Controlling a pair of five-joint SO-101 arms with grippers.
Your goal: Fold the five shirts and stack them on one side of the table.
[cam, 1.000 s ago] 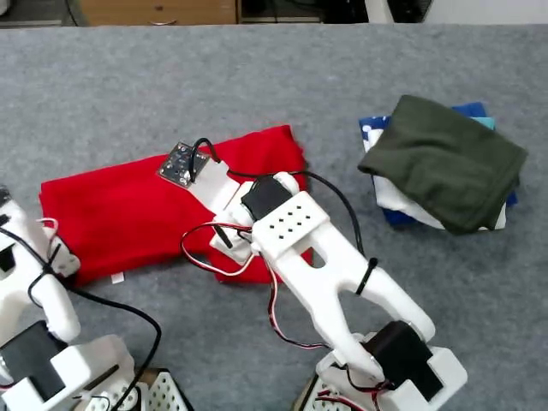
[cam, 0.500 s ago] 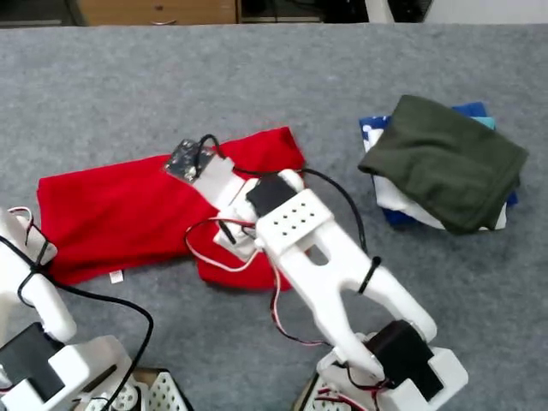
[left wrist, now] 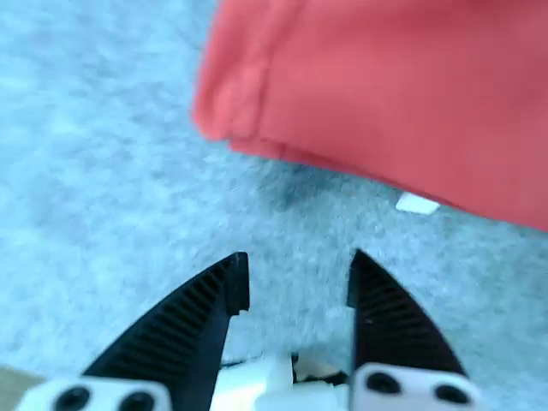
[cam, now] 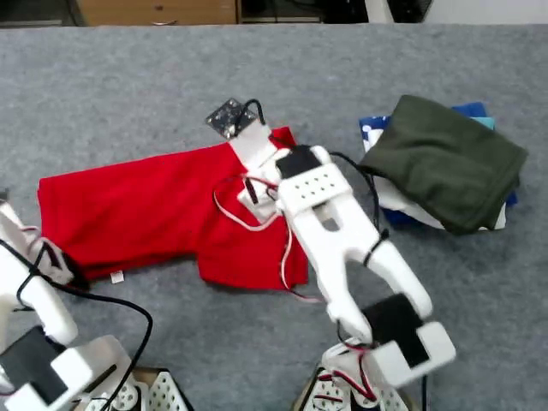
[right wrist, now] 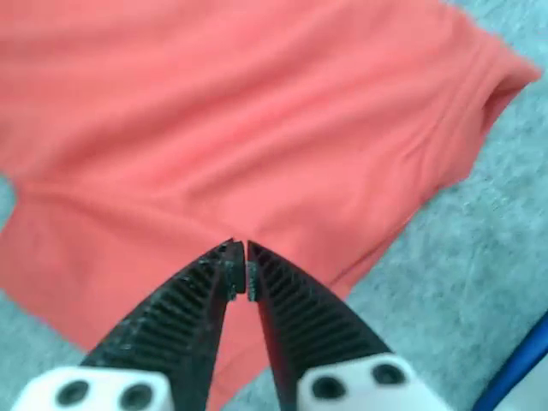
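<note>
A red shirt (cam: 145,210) lies spread flat on the grey table (cam: 128,77), with a small white tag (cam: 117,276) at its front edge. My right arm (cam: 312,184) hangs over the shirt's right part. In the right wrist view my right gripper (right wrist: 238,249) is shut, with nothing between its fingers, just above the red shirt (right wrist: 214,128). My left gripper (left wrist: 298,257) is open over bare table, a short way from the red shirt's corner (left wrist: 231,111) and the tag (left wrist: 417,203). My left arm (cam: 34,282) stands at the front left.
A stack of folded shirts sits at the right of the table, with a dark green one (cam: 445,163) on top and blue (cam: 471,111) and white (cam: 396,197) ones under it. Wooden furniture (cam: 154,10) lines the far edge.
My right arm has swung away from the front, toward the shirt's far right corner. The shirt's right part now lies spread out toward the front. My left arm drew back slightly from the shirt's edge.
</note>
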